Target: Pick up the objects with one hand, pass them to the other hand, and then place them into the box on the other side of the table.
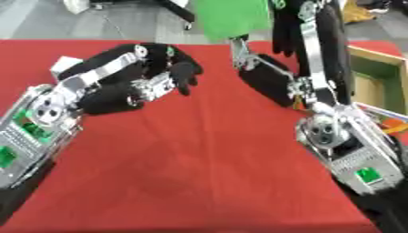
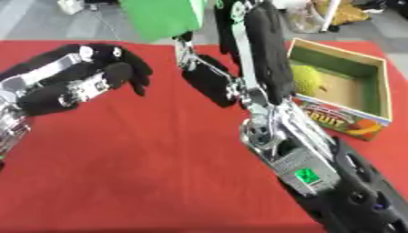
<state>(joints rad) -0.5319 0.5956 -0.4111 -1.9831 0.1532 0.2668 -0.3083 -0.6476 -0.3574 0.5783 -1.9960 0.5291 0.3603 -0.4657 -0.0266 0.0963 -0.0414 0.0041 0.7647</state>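
your right hand (image 2: 209,79) hangs spread and empty over the red counter (image 2: 159,154); the box (image 2: 379,82) lies to its right, your curled, empty left hand (image 1: 155,77) farther off.

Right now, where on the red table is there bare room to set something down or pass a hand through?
The widest bare patch of red cloth lies near the front edge, between the two forearms. Another runs between the left hand and the right hand. It is crowded on the right, where the right arm stands close beside the box holding a yellow-green fruit.
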